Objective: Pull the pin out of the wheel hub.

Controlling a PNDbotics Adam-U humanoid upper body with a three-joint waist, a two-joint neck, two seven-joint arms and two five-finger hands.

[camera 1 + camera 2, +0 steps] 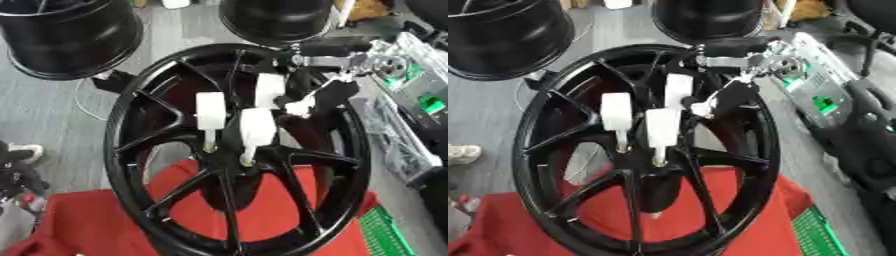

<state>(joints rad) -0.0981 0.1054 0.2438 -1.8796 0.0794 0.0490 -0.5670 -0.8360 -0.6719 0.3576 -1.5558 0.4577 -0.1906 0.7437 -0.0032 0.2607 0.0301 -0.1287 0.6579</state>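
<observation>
Black spoked wheel hub (166, 165), white blocky pins (210, 112).

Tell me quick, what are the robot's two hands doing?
Right hand: reaching to the upper white pin; fingers cannot be told.
Left hand: not in view.

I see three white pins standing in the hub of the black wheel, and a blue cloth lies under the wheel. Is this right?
Not quite: the cloth under the wheel is red, not blue, as the left eye view shows. The three white pins do stand in the hub.
</observation>
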